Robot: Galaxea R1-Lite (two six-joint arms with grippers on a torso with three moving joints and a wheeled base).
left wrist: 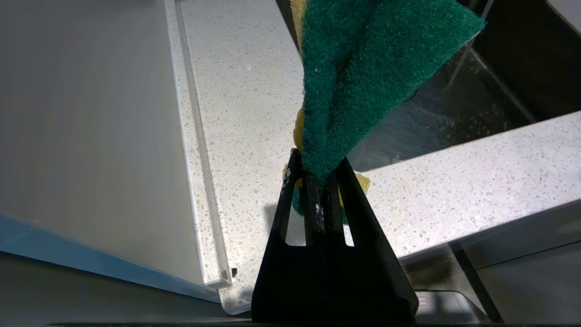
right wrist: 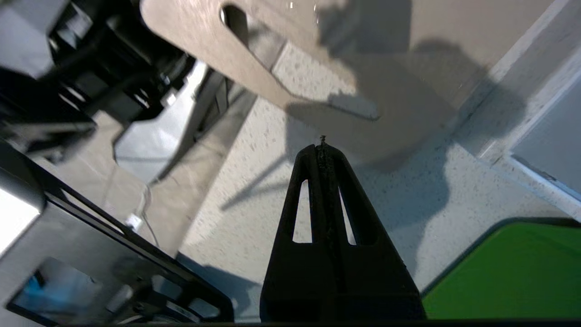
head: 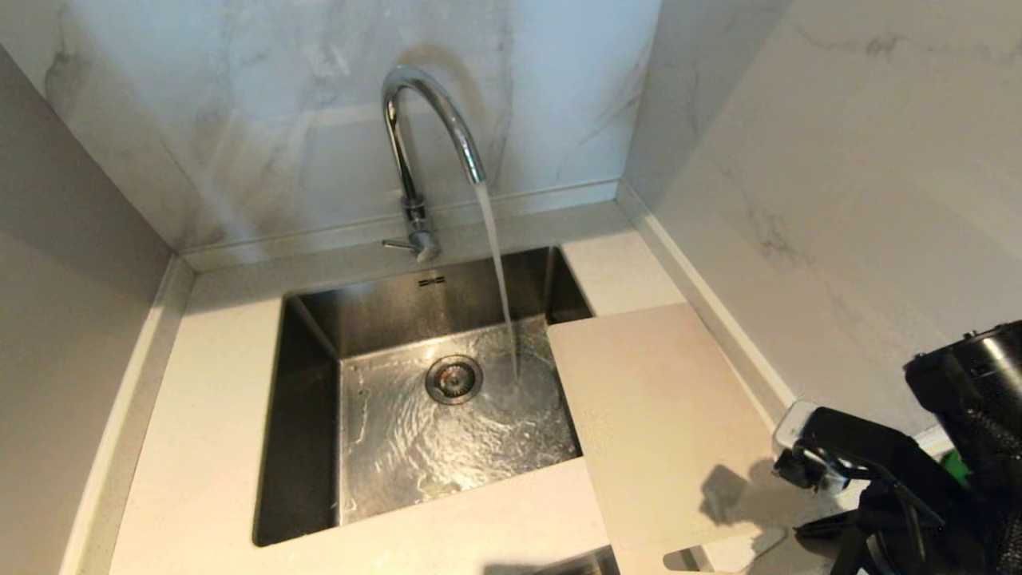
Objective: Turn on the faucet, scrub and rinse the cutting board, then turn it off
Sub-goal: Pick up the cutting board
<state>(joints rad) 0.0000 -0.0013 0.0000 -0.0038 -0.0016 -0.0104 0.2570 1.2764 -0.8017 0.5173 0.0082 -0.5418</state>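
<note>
The right gripper, pinched shut and empty, hovered just short of the cutting board, whose slotted handle end lay directly ahead of its fingertips.

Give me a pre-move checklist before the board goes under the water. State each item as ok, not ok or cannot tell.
1. Water running from the faucet into the sink: ok.
2. Left pincer shut on the sponge: ok.
3. Cutting board within reach, lying on the counter right of the sink, one corner over the basin: ok.
4. Right pincer holding the board: not ok; it is shut, empty, just short of the board's handle end.
5. Board under the stream: not ok; the water falls beside it.
6. Board wet: cannot tell.
</note>
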